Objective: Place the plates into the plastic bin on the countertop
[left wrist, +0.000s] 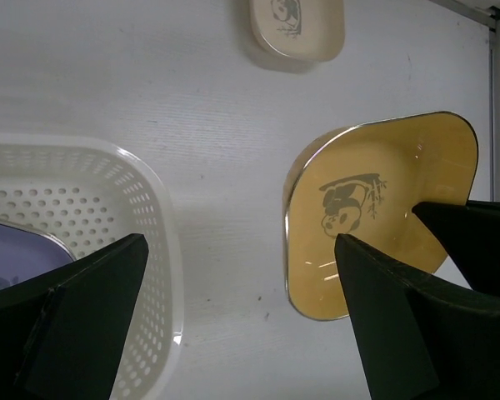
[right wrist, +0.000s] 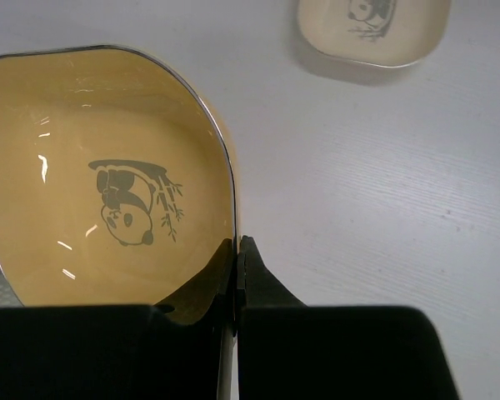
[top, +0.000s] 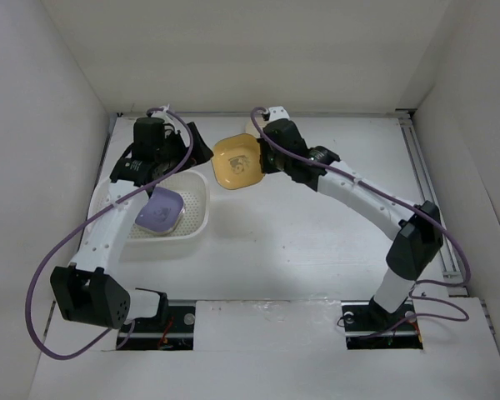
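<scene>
No readable text, labels, brands or numbers in any view.
Only markings: dark panda-and-bamboo print [right wrist: 132,204] on the orange-yellow plate [right wrist: 108,133], and similar prints on the cream and purple plates. Pictures only, no lettering.

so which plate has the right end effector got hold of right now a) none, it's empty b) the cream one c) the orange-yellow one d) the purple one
c: the right end effector is shut on the rim of the orange-yellow plate, while the purple plate lies in the bin and the cream plate sits on the countertop.
</scene>
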